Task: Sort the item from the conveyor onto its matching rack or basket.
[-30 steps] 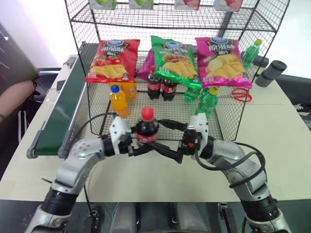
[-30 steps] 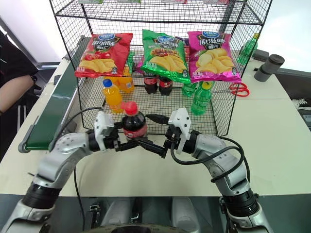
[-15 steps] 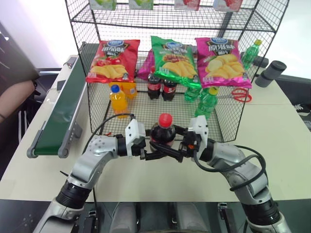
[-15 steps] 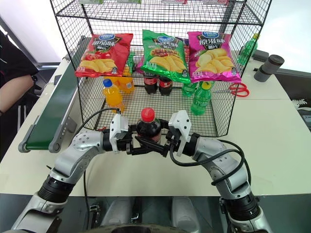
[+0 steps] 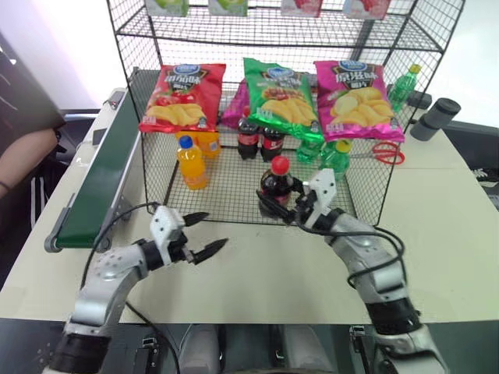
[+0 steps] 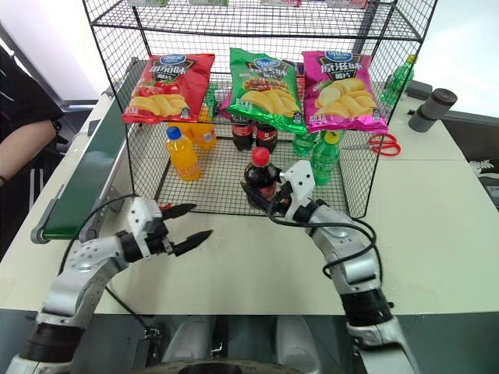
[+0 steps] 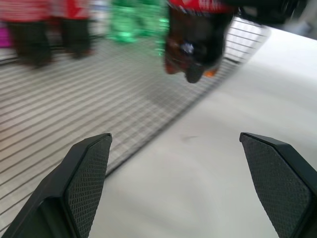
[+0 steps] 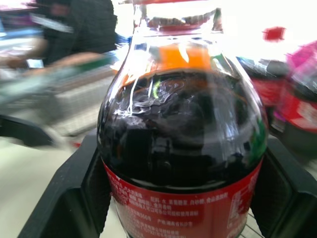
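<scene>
- Holding the cola bottle (image 5: 277,184) upright in the right gripper (image 5: 274,209), fingers pinching its lower body just above the front part of the rack (image 5: 234,191) floor.
- Hanging to the side over the bare table (image 5: 257,269), left gripper (image 5: 204,234) spread wide and empty, well apart from the bottle.
- Waiting deeper in the rack: two cola bottles (image 5: 260,142) under the green chip bag (image 5: 278,95), orange soda bottle (image 5: 190,163) to their left, green bottles (image 5: 334,160) to their right.
- Lying along the rack's left side, the conveyor (image 5: 100,183), with nothing visible on its belt.
- Risk of tipping: wire grid floor gives an uneven footing, so a release while tilted or too high could topple the bottle.
- Risk of a snag: hanging chip bags leave a low gap, and the red cap could catch a bag's lower edge on the way in.
- Risk of a knock-on: pushing too deep could bump the standing colas or a green bottle.
- Risk of a wrong group: drifting sideways would set it among the sodas.
</scene>
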Available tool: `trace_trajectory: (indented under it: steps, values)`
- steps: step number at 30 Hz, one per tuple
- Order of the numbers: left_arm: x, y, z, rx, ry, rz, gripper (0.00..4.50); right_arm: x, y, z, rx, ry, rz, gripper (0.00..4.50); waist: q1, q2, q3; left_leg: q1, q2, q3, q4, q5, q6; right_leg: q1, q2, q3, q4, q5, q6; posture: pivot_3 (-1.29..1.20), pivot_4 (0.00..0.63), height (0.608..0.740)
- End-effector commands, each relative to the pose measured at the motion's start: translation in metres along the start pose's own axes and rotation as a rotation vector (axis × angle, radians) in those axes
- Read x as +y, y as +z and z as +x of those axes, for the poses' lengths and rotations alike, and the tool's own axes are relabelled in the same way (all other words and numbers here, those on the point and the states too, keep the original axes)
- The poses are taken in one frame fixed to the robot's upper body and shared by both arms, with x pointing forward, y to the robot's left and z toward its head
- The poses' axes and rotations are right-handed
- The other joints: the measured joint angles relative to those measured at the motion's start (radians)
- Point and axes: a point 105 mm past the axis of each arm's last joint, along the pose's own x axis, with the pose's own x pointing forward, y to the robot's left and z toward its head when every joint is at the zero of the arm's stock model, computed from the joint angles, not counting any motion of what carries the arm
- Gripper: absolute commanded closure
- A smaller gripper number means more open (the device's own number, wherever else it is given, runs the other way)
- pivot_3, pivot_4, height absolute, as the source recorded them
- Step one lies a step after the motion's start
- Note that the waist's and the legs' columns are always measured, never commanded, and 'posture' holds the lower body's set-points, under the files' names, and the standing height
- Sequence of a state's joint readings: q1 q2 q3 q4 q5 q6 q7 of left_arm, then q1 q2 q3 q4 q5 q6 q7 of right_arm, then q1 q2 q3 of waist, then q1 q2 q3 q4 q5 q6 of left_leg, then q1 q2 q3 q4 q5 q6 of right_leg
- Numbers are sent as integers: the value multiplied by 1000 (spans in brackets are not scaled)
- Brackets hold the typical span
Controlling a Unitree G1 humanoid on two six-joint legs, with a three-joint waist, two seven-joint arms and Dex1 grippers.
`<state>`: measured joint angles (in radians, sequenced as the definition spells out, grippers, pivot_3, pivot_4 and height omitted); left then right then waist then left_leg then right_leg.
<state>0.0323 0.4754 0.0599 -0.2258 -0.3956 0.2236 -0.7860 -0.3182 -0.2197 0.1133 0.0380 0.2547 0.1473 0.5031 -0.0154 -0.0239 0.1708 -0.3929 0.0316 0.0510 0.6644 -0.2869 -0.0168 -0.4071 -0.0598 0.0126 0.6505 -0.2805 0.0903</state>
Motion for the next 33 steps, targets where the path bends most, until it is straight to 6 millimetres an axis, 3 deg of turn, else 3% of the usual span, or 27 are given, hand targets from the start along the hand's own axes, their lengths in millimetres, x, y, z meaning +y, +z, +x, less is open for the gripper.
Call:
trace_trajectory:
  steps: [1,6,11,17,21,24,28,33]
  values:
    - [7,18,-7,-82,96,35,88,-17,13,18,-101,-115,-47,1504,-2,0,0,0,0,0,0,0,0,0,0,0,0,0,0,0,150,740]
    - [6,22,-6,-107,123,46,88,-30,-1,45,-105,-219,-6,1504,-6,1,0,0,0,1,-1,0,0,-1,0,0,1,0,0,0,150,740]
    - [2,25,-4,-113,122,51,88,-21,-6,69,-109,-180,25,1504,-10,1,0,0,0,1,-1,0,0,-1,0,0,1,0,0,0,150,740]
    - [-4,21,-2,-102,114,55,88,-22,-8,82,-102,-195,45,1504,-27,1,0,0,0,1,-1,0,0,-1,-2,0,1,0,0,0,150,740]
    - [-5,20,0,-105,110,53,88,-22,-8,85,-102,-184,59,1504,-30,1,1,0,0,1,-1,0,-1,-1,-2,0,1,0,0,0,150,740]
    - [-6,20,2,-105,103,53,0,-22,-10,84,-100,-165,71,132,-31,1,1,0,0,1,-1,0,-1,-1,-2,0,1,0,0,0,150,740]
    - [-7,19,3,-108,97,52,0,-21,-9,79,-110,-142,31,55,-31,1,0,0,0,1,-1,0,-1,-1,-2,0,2,0,0,0,150,740]
    - [-4,20,4,-110,99,50,0,-16,-10,60,-125,-48,-78,55,-29,1,0,0,0,0,-2,0,-1,-1,-3,0,1,0,0,0,150,740]
